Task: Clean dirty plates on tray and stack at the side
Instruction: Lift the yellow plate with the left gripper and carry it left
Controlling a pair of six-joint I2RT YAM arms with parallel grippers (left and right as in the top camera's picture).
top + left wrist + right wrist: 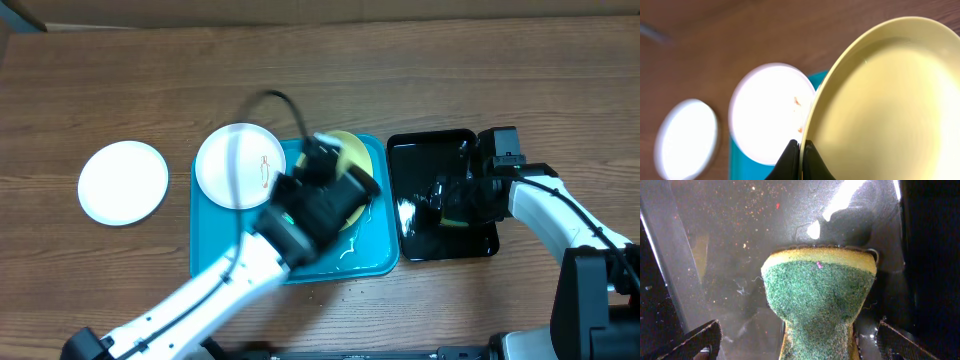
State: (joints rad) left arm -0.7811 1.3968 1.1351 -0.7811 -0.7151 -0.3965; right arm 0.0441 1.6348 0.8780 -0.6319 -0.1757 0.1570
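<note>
Left fingers (790, 159) are clamped on the rim of the yellow plate (880, 100), so hold that tilt steady. Right fingers (700, 339) are spread wide around the sponge (817, 300), so grab it firmly first.

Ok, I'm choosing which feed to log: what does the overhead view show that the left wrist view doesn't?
Only overhead: the black tray with the sponge and the right arm above it. Only left wrist: the left jaws shut on the rim of the yellow plate. Both: that plate, a smeared white plate, a plain white plate, and the blue tray.
</note>
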